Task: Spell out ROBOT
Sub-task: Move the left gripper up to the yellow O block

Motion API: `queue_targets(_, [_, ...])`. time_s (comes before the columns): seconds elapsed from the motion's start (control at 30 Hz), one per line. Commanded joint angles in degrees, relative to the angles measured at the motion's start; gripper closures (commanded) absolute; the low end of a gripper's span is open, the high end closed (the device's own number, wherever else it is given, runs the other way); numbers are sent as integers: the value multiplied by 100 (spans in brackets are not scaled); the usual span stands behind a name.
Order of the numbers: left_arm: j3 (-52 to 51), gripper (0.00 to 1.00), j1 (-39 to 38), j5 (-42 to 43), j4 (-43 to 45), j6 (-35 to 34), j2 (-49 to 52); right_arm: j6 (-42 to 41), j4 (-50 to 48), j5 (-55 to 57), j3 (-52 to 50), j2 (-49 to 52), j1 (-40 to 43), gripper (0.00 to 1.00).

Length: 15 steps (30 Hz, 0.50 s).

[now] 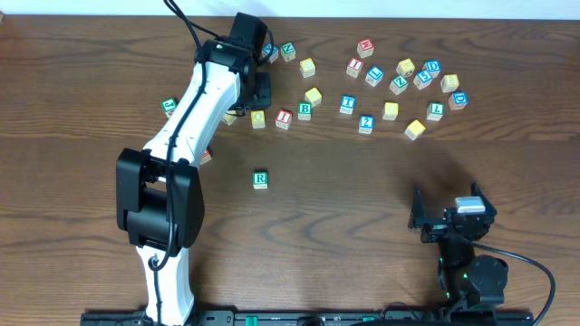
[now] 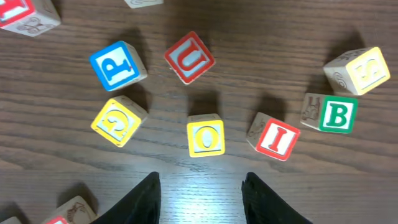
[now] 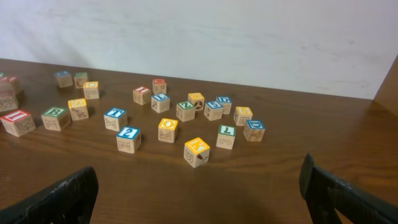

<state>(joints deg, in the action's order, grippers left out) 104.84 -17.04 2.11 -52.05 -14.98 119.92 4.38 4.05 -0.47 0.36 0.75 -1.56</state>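
The left claw (image 2: 202, 183) stands partly open and holds nothing. Its two dark fingers (image 2: 148, 199) hover just short of the yellow O cube (image 2: 206, 135), which lies in line with the gap between them. To the right of the O in the left wrist view sit the red I cube (image 2: 274, 138) and the green B cube (image 2: 336, 114), close together. The right claw (image 3: 196, 186) is spread wide and empty, raised over the bare surface (image 3: 249, 186), well apart from the cubes. The R cube (image 1: 260, 179), green letter up, lies alone nearer the arms' bases. The blue T cube (image 1: 347, 104) sits right of the B, with another yellow cube (image 1: 391, 110) beyond it, its letter unreadable.
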Motion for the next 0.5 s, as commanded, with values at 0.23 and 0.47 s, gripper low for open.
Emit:
queue_targets(0.23, [179, 58, -42, 155, 2, -31, 542, -68, 26, -31, -4, -2, 39, 1])
queue_targets(0.47, [179, 58, -107, 155, 2, -28, 820, -68, 26, -33, -4, -2, 39, 1])
